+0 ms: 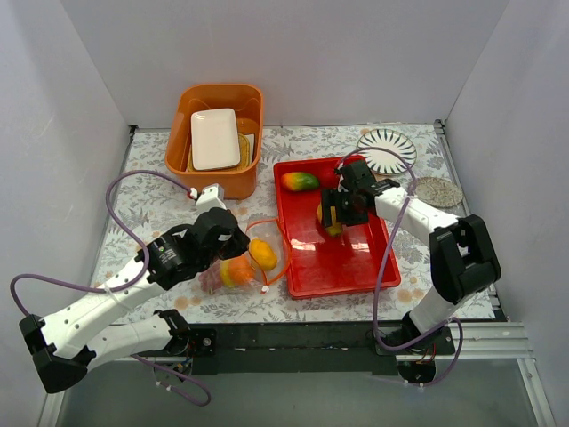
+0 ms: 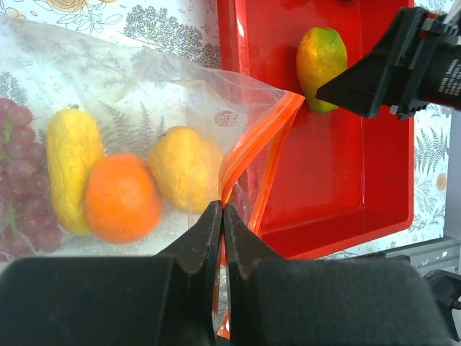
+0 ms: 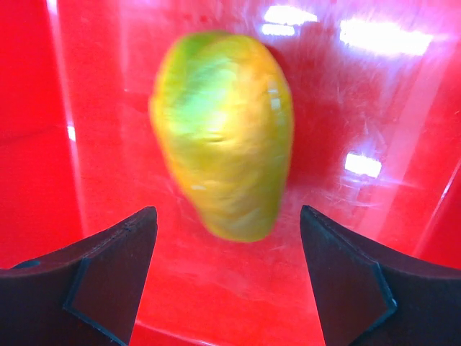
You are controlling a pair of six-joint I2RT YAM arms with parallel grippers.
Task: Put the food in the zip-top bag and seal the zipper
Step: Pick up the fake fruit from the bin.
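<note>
Pinching the zipper (image 2: 259, 140), left claw (image 2: 222, 209) pressed together, right claw (image 3: 227, 213) spread wide astride a mango (image 3: 223, 137)

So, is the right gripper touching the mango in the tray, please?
Apart. The right wrist view shows bare tray between the mango and each open jaw of the right gripper.

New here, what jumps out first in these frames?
The red tray right of centre, where the open right gripper hangs over a mango. Left of it, the left gripper is shut on the zipper of the bag, an orange already inside.
</note>
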